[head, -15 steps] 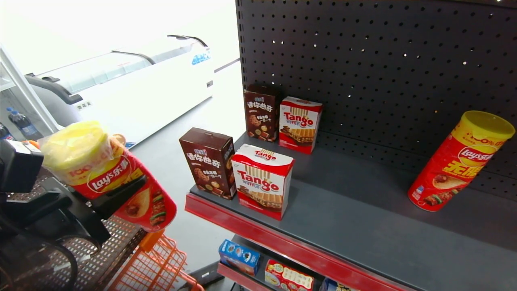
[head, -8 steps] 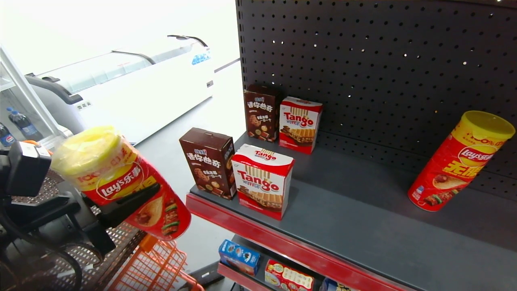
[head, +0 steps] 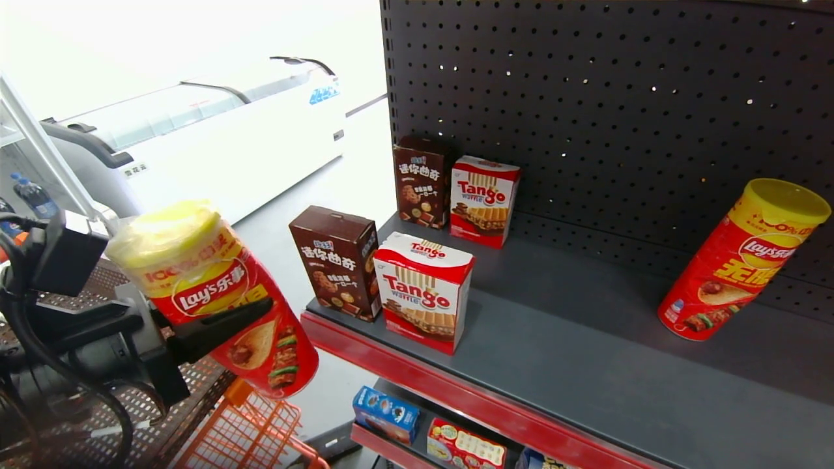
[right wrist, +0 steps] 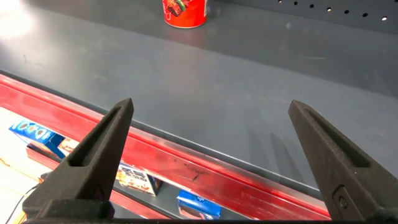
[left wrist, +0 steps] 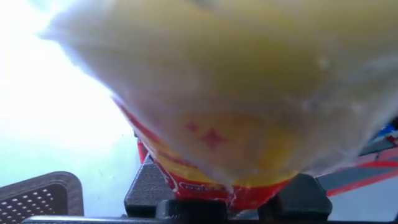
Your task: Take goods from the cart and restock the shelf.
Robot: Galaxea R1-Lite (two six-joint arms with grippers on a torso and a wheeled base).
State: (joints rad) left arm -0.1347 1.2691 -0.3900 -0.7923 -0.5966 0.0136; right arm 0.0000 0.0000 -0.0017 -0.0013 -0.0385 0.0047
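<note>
Red chips can (head: pixel 195 286) clenched in your left hand (head: pixel 225 319) | right hand (right wrist: pixel 211 109) released, shelf (right wrist: pixel 205 68) ahead of it.

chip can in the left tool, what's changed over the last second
The chip can, gripped in the left tool, has been carried to the robot's right, closer to the shelf, above the cart. The tool stayed shut on it, and nothing was let go. The four boxes and the other can on the shelf stayed where they were.
</note>
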